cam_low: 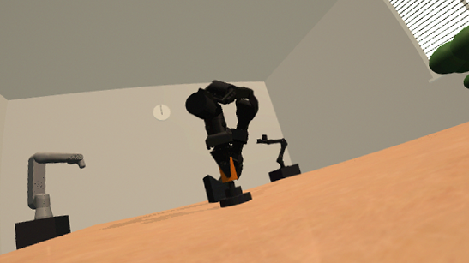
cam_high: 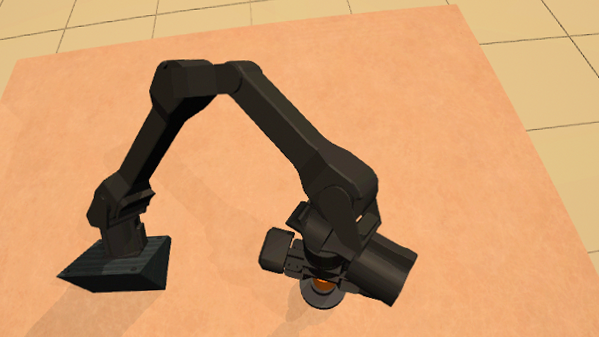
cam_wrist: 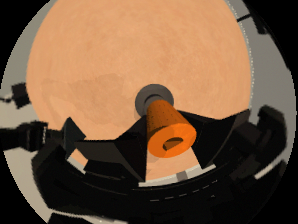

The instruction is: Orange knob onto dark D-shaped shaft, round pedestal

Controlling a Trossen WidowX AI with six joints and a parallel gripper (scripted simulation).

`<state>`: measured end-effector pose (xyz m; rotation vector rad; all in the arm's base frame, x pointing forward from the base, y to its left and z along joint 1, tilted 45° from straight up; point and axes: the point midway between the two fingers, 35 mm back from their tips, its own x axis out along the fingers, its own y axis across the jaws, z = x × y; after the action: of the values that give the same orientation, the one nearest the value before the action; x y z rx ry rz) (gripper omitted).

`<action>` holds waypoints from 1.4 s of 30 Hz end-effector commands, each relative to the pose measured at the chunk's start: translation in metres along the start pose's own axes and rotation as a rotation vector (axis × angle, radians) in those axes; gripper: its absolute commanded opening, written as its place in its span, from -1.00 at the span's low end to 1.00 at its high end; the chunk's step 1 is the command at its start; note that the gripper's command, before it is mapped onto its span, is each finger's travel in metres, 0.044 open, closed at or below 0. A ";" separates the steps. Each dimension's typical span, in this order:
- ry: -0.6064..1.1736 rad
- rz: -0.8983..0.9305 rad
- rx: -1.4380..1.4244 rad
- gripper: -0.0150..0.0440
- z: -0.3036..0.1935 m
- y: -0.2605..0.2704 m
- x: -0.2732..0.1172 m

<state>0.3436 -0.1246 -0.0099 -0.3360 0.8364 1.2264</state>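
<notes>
The orange knob [cam_high: 324, 284] [cam_low: 230, 178] [cam_wrist: 161, 118] is upright between the fingers of my gripper [cam_low: 229, 170] [cam_wrist: 160, 115], which is shut on it. The round dark pedestal [cam_high: 324, 303] [cam_low: 235, 200] [cam_wrist: 155, 89] stands on the table directly under the knob. In the exterior view, a short dark length of the shaft [cam_low: 231, 184] shows between the knob's lower edge and the pedestal's raised middle, so the knob is not down against the pedestal. The wrist view shows the opening in the knob's top. The shaft's flat side is hidden.
My arm's dark base [cam_high: 129, 281] stands on the orange-brown table top [cam_high: 447, 176], left of the pedestal in the top view. A grey arm [cam_low: 37, 180] and a small dark arm [cam_low: 283, 152] stand on blocks in the background, beyond the table.
</notes>
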 end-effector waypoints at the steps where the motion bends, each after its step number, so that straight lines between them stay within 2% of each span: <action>1: 0.003 0.001 -0.005 -0.49 -0.001 0.001 0.000; 42: 0.003 0.001 -0.005 -0.49 0.000 0.004 -0.001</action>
<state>0.3415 -0.1226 -0.0100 -0.3375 0.8346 1.2311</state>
